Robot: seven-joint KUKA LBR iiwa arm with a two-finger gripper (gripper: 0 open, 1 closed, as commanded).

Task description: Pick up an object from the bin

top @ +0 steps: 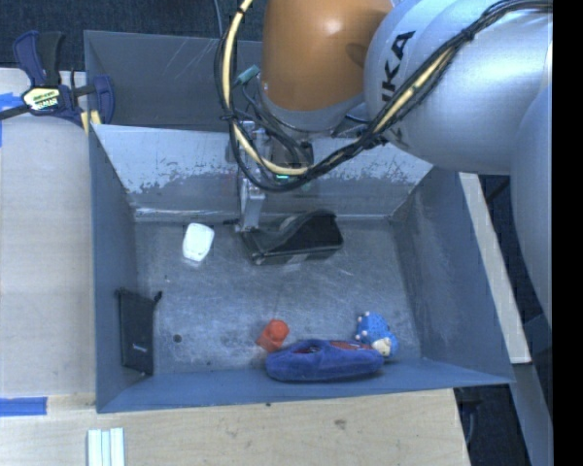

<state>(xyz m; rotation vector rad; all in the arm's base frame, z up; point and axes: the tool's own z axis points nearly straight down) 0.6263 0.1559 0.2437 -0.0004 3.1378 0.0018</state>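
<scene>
Far left in the bin [112, 260], a flat black oblong piece [136, 330] lies on the sloping left wall, its long side running up and down the view. To its right and nearer the back wall, a small white rounded lump [197, 242] sits on the floor by itself, well apart from the black piece.

Just right of the lump, the gripper [253, 233] is down low near the back of the bin, at the left end of a dark, flat, rounded object [309, 235] that lies on the floor and stretches away to the right. The gripper looks to be touching or nearly touching that end. How wide the hand stands cannot be told, nor whether it has hold of the dark object.

Nearer the front wall, a small orange-red ball [274, 334] rests just beside a long blue soft thing [321, 361] lying along the front edge. A little blue and white toy [374, 334] sits at its right end.

The arm [466, 76], with its orange cover [321, 37], comes in from the upper right
</scene>
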